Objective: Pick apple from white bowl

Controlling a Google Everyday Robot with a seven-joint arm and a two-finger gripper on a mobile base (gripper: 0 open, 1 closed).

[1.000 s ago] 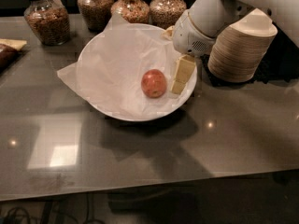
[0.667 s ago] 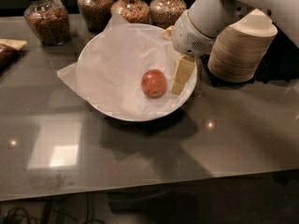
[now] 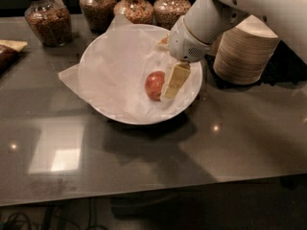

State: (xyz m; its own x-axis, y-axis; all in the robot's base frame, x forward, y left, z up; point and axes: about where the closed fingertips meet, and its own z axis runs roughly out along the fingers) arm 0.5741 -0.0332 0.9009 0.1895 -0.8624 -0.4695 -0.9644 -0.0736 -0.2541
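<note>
Gripper (image 3: 171, 85) has come closer across the white bowl (image 3: 134, 120) and is now just beside the apple (image 3: 154, 85) lying there, so I judge the grasp is near, though the gripper is still open.

A small round red-orange apple (image 3: 154, 85) lies right of centre in the wide, shallow white bowl (image 3: 191, 98), which is lined with crinkled paper and upright on the grey worktop (image 3: 144, 166). The cream claw (image 3: 169, 93) is just beside the apple's right side.

Four filled jars (image 3: 48, 23) and stacked paper bowls (image 3: 244, 54) stand on a table (image 3: 144, 166).
</note>
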